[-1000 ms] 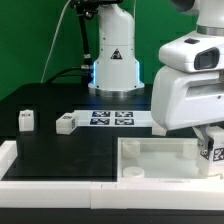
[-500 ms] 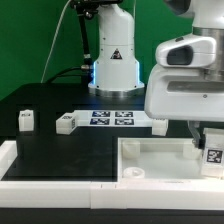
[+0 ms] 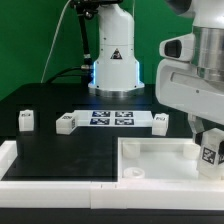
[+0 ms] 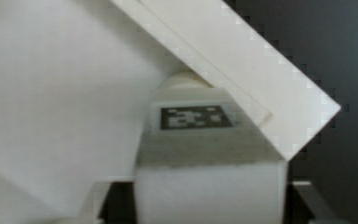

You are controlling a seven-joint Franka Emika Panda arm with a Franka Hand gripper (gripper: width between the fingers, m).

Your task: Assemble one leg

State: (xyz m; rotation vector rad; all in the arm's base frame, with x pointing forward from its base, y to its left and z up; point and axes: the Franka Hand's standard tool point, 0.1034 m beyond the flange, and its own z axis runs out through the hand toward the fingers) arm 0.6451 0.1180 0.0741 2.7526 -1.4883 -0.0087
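Observation:
My gripper (image 3: pixel 206 138) is shut on a leg (image 3: pixel 210 154), a small white block with a black-and-white tag facing the camera. It holds the leg over the right end of the large white tray (image 3: pixel 150 150), at the exterior view's right. In the wrist view the leg (image 4: pixel 202 165) fills the space between the two dark fingers (image 4: pixel 115 203) of the gripper (image 4: pixel 208 208), with the tray's white surface (image 4: pixel 51 100) and an angled edge behind it. I cannot tell whether the leg touches the tray.
Three loose legs lie on the black table: one at the left (image 3: pixel 26 120), one beside the marker board (image 3: pixel 66 123), and one at the board's right end (image 3: pixel 160 120). The marker board (image 3: pixel 110 118) lies in the middle. The robot base (image 3: pixel 114 65) stands behind.
The arm has turned the gripper almost in place, uncovering the loose leg at the marker board's right end. The held leg has stayed almost in place over the tray.

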